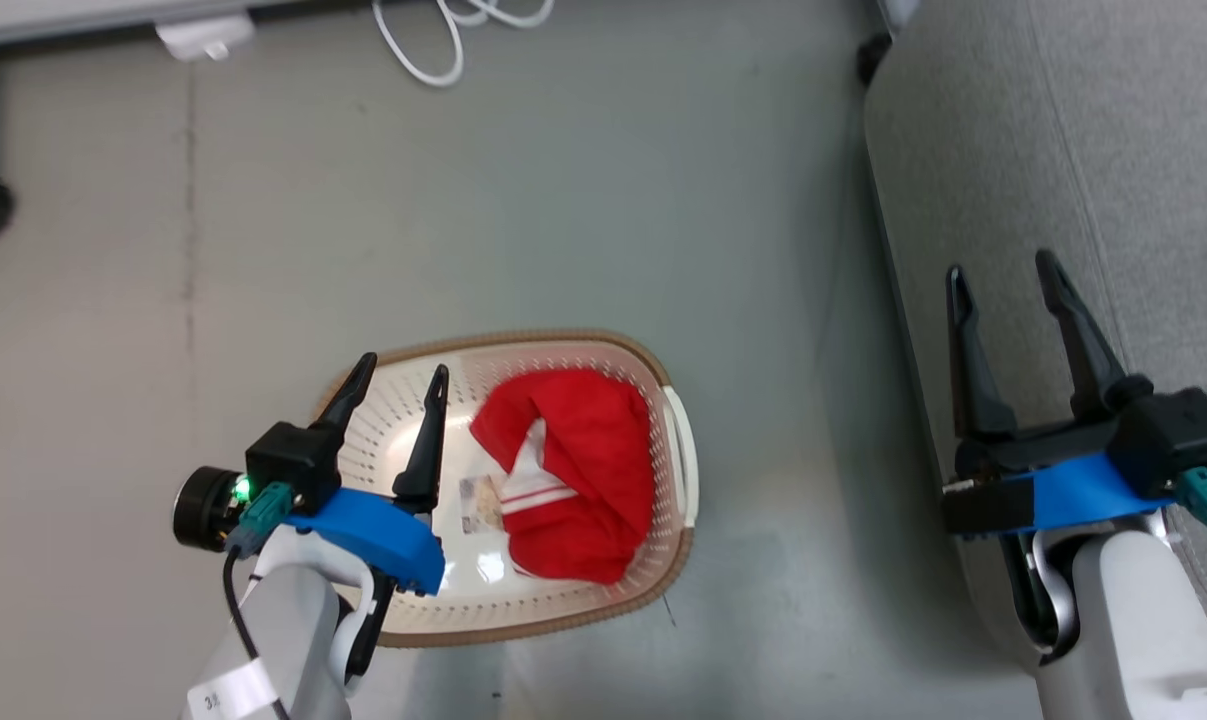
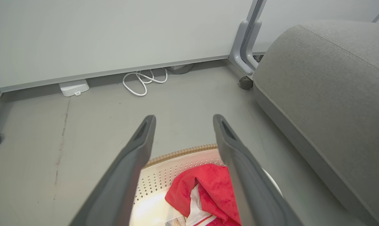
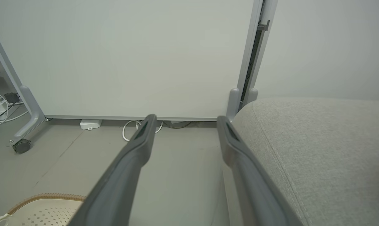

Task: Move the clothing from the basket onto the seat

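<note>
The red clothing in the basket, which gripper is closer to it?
Left. The left gripper is over the basket, just beside the red clothing; the right gripper is well away, over the edge of the grey sofa.

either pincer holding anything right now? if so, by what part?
Nothing held: left pincer open over the basket, clear of the red clothing; right pincer open by the seat edge.

**A test lab staged as a living-room corner**

Plain white partition panels [image 3: 129,62] on grey castor feet [image 3: 21,146] wall off a bare grey floor [image 1: 563,200]. In the head view, a loose white cable [image 1: 433,50] and a power box [image 1: 203,38] lie near 12 o'clock. A grey sofa [image 1: 1113,150] at 2 o'clock and a laundry basket [image 1: 523,337] at 6 o'clock add the homely touch.
</note>
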Robot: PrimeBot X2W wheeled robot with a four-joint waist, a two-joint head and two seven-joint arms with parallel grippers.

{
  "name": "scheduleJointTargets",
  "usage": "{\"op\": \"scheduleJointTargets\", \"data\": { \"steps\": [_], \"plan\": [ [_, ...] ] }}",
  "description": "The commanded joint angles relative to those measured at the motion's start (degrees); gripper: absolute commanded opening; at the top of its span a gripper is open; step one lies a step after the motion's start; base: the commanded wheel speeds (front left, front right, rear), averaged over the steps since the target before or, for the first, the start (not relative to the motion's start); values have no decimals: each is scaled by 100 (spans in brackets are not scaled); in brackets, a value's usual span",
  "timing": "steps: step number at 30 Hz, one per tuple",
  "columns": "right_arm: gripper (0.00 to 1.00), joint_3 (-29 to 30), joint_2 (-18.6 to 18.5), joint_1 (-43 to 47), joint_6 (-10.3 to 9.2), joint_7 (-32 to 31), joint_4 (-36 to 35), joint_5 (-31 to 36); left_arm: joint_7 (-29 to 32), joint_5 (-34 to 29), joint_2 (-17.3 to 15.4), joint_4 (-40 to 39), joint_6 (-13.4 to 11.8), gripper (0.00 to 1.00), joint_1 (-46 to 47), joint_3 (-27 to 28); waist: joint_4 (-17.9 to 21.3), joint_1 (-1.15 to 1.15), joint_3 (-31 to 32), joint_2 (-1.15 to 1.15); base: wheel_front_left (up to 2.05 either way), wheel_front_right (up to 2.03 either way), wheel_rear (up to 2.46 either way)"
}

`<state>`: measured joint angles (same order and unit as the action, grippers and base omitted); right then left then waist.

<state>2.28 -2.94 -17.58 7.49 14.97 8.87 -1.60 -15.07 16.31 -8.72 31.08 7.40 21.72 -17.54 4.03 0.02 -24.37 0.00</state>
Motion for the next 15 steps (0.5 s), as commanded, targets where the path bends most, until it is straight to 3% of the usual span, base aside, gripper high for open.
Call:
{"op": "scheduleJointTargets", "data": {
  "steps": [1,15],
  "plan": [
    [100,-25,8,-149,1,20,-55,-4,-15,38,-37,88,14,100,161,-60,349,-2,-527,0,0,0,0],
    [100,-264,10,-530,1,26,-501,-310,-3,1019,-214,1829,14,100,1528,-1228,951,-2,-1832,0,0,0,0]
  ]
}}
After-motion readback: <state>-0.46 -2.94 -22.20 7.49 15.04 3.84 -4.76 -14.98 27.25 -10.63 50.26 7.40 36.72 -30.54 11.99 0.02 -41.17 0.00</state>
